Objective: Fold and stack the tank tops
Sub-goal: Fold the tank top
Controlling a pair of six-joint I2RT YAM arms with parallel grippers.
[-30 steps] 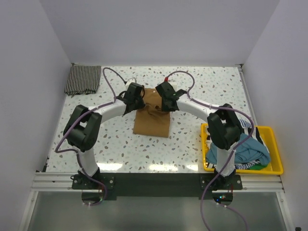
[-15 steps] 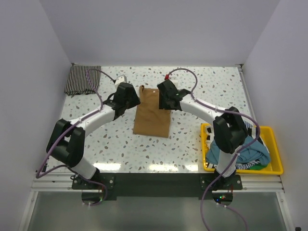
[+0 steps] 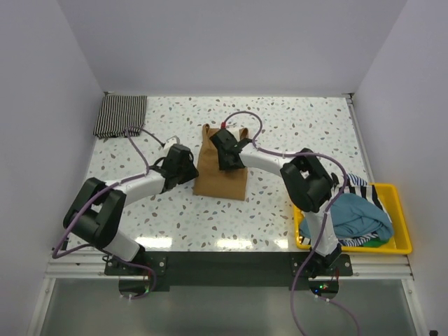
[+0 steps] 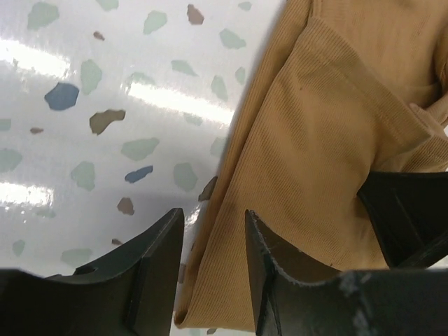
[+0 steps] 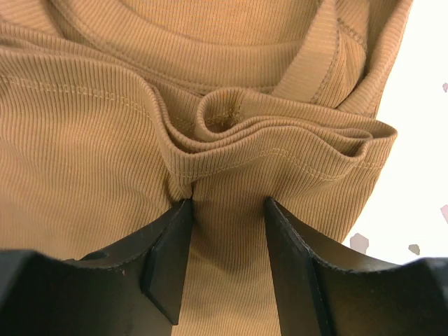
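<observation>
Table [image 3: 315, 133] under my fingers has the tan top [image 3: 220, 175] on it. My right gripper [image 5: 225, 210] squeezes a thick fold between its fingers (half shut). My left gripper [image 4: 213, 224] is open, the top's edge between its fingers.

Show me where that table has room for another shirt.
Freest: the far right of the table, between the brown top and the right edge, beyond the yellow bin. Also the near strip in front of it. Crowded: the middle, with the left gripper and right gripper at that top; the striped top fills the far left corner.
</observation>
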